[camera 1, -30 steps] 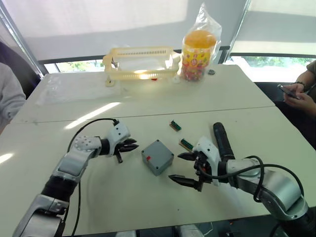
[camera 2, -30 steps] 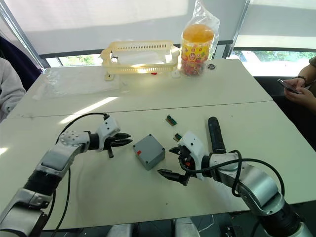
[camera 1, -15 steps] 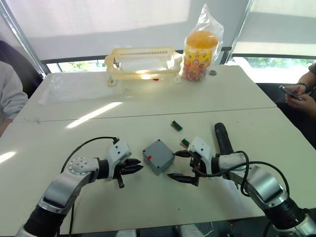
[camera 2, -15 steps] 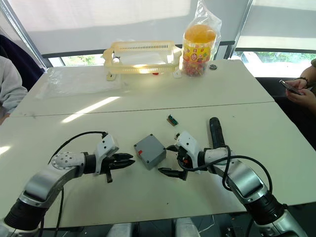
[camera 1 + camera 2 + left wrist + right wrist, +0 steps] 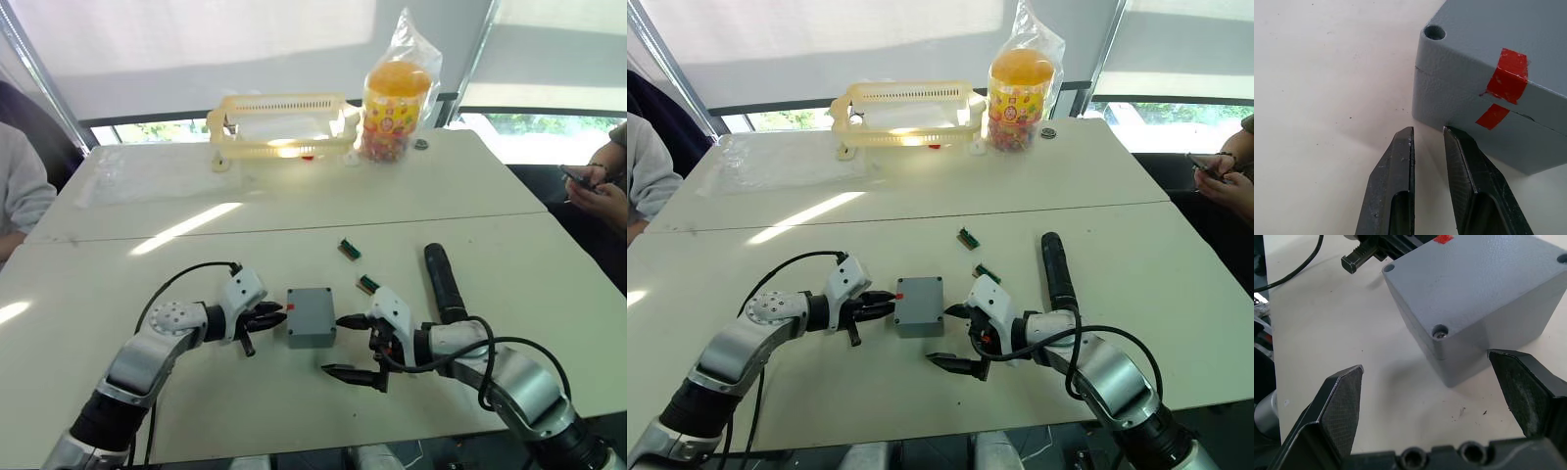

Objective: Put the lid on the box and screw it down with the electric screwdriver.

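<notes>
The grey box [image 5: 312, 316] sits on the white table between my two grippers. The grey lid [image 5: 1508, 29] lies on top of it, with a seam and red tape [image 5: 1506, 78] down the side. My left gripper [image 5: 270, 313] is slightly open and empty, its tips against the box's left side near a corner. My right gripper [image 5: 341, 346] stands open at the box's right front corner, one fingertip [image 5: 1528, 391] close to the box wall and nothing held. The black electric screwdriver [image 5: 443, 284] lies on the table to the right, behind my right arm.
Two small green parts [image 5: 349, 249] [image 5: 367, 285] lie behind the box. At the back stand a yellow rack [image 5: 279, 122] and a bagged candy jar [image 5: 395, 98]. A person holding a phone [image 5: 598, 191] sits at the right edge; a grey sleeve [image 5: 20, 196] shows at the left.
The box has turned square to the table edge and shifted slightly. My left gripper has moved right up against its side; my right gripper has moved left to its corner.
</notes>
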Action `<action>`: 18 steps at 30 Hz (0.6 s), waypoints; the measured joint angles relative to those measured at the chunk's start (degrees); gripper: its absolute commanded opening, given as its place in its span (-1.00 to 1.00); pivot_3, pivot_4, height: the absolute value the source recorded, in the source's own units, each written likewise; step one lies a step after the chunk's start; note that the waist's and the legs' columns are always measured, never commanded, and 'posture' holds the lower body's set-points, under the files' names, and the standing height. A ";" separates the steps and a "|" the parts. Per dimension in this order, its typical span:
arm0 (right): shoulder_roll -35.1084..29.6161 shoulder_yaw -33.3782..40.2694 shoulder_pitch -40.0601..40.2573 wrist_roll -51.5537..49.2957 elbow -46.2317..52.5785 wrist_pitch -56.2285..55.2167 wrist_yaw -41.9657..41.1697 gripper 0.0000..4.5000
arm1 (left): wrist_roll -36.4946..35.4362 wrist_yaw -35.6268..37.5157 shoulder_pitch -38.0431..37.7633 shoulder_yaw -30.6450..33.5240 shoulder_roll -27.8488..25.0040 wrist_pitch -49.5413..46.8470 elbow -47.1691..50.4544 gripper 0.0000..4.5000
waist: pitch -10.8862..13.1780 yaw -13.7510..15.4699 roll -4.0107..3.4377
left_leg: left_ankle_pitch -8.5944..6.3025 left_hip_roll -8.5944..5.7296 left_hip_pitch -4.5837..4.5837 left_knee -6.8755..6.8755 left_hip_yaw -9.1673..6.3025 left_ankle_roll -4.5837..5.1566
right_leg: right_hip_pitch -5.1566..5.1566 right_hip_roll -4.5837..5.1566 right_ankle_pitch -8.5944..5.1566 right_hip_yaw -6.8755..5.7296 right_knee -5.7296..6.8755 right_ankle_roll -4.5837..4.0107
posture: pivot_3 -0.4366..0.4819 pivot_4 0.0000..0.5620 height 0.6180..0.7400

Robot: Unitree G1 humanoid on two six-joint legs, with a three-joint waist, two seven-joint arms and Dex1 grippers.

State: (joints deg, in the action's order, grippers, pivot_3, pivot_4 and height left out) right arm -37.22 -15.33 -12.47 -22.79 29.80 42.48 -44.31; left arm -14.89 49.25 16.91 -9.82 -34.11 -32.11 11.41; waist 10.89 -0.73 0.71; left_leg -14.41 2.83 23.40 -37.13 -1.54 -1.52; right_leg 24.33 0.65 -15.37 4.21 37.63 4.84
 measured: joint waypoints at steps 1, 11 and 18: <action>-0.32 0.60 0.17 0.03 0.02 -0.11 0.10 0.98 | -0.06 0.40 0.02 0.01 -0.28 -0.01 0.01 -0.58 | 0.00 0.01 0.00 | 0.00 0.00 0.00 0.00 0.01 0.00 | 0.00 0.00 0.00 0.00 0.00 0.00 | -0.05 -0.47 1.00; -2.52 14.69 -2.76 -2.39 -4.90 -1.98 0.14 0.98 | -5.79 6.93 -0.89 1.13 -6.29 -4.67 7.13 -0.58 | -0.01 -0.18 0.01 | 0.00 0.00 -0.02 0.00 0.02 0.00 | -0.01 0.00 0.00 0.01 0.00 0.00 | -0.05 -0.47 1.00; 4.99 15.16 -7.82 -0.06 -17.83 -5.34 5.46 0.98 | -6.16 6.59 -0.72 -0.19 -5.63 -6.20 7.73 -0.58 | -0.01 -0.11 0.00 | 0.00 -0.01 -0.01 -0.01 0.02 0.00 | -0.01 0.01 0.00 0.02 0.04 0.00 | -0.05 -0.47 1.00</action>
State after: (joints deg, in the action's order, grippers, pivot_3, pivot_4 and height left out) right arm -32.23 -0.17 -20.29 -22.85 11.97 37.14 -38.85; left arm -21.04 55.83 16.20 -10.01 -39.74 -38.31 19.14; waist 10.88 -0.84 0.71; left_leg -14.40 2.82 23.39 -37.14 -1.52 -1.52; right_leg 24.33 0.66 -15.37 4.22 37.68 4.84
